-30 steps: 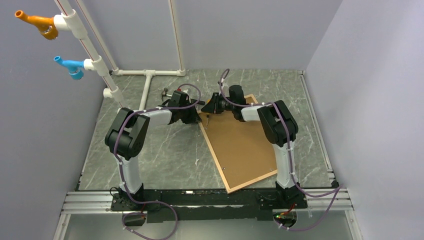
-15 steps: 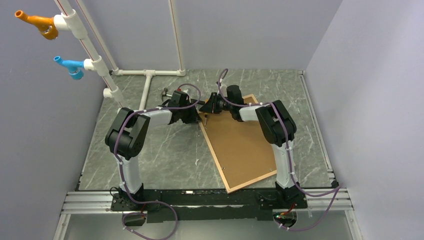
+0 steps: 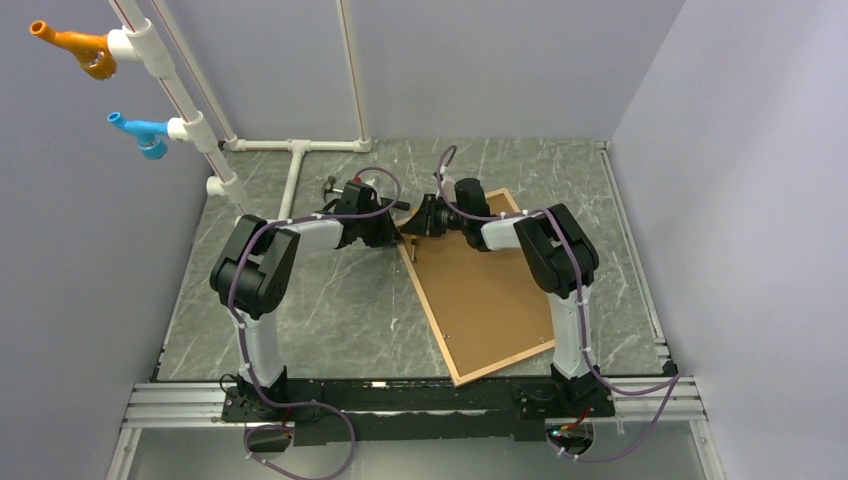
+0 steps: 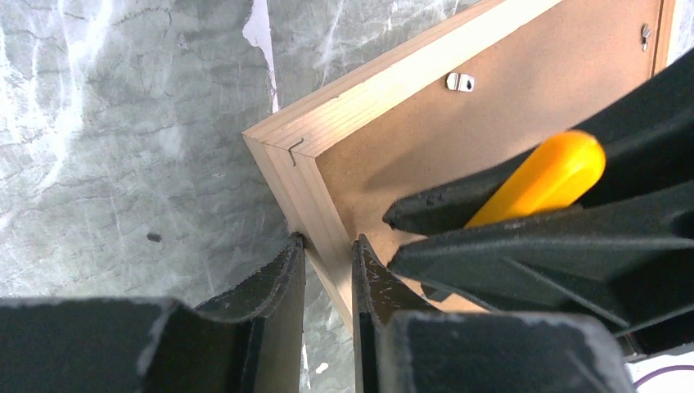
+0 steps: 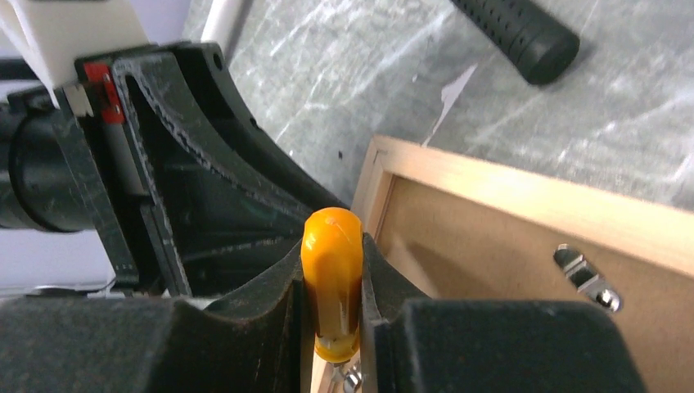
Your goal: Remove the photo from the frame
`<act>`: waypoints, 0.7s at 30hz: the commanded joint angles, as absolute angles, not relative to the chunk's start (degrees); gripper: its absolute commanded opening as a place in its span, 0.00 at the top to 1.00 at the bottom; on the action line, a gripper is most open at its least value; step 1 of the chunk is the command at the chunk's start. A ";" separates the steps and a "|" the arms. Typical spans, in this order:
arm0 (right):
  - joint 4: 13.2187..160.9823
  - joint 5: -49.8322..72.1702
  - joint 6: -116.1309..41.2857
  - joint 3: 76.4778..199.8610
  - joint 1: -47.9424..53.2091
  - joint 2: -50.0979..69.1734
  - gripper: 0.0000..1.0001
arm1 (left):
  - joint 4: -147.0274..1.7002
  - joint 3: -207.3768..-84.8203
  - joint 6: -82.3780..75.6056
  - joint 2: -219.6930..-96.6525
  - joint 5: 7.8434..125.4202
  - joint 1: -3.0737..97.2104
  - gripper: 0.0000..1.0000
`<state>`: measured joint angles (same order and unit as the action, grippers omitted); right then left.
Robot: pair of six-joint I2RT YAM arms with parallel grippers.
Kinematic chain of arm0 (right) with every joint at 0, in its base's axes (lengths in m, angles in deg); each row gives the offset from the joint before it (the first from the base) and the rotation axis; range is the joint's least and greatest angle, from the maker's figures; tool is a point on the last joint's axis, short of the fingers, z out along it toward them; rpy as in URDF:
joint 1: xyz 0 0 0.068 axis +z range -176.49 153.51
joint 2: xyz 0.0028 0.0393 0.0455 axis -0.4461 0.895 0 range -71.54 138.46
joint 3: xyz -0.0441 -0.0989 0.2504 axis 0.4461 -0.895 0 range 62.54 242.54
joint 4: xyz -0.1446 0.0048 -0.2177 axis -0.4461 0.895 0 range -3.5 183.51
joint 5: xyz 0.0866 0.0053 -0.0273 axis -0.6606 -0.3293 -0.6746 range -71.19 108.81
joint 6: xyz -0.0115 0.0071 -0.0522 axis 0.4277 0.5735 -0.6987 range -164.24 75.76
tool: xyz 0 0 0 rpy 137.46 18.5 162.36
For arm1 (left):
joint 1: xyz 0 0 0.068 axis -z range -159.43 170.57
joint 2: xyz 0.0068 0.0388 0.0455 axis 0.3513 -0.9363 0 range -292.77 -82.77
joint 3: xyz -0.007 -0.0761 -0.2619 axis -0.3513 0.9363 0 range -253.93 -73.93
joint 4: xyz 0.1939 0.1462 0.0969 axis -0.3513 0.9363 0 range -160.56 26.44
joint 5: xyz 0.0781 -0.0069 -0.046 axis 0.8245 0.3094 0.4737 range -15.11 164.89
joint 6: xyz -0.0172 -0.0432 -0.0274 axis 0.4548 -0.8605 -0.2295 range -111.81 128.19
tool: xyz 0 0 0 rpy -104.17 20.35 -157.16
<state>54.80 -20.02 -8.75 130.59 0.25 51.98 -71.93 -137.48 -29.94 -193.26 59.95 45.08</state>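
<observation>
Left gripper (image 4: 327,254) is clamping the frame (image 4: 311,176) rail at its far-left corner. Right gripper (image 5: 331,260) is pinching an orange-handled tool (image 5: 330,229) over the photo (image 3: 490,290), which is sitting brown back up in the frame, right of table (image 3: 300,300) centre. Risk: tool skidding, gouging the back.
</observation>
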 commanded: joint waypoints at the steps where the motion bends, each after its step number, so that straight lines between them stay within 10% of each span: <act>1: 64.82 -17.92 -16.73 128.08 0.70 48.43 1.00 | -70.08 -136.75 -26.78 -196.58 60.41 44.78 1.00; 13: 84.75 -3.34 -25.96 130.79 2.11 31.66 1.00 | -68.26 -137.80 -25.45 -195.96 59.36 44.74 1.00; 21: 88.53 2.76 -23.38 116.77 3.74 13.19 1.00 | -65.09 -138.12 -26.40 -191.90 60.08 44.89 0.51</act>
<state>86.89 -0.85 -23.77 124.93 3.26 19.39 -70.35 -138.53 -28.73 -193.61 58.66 44.62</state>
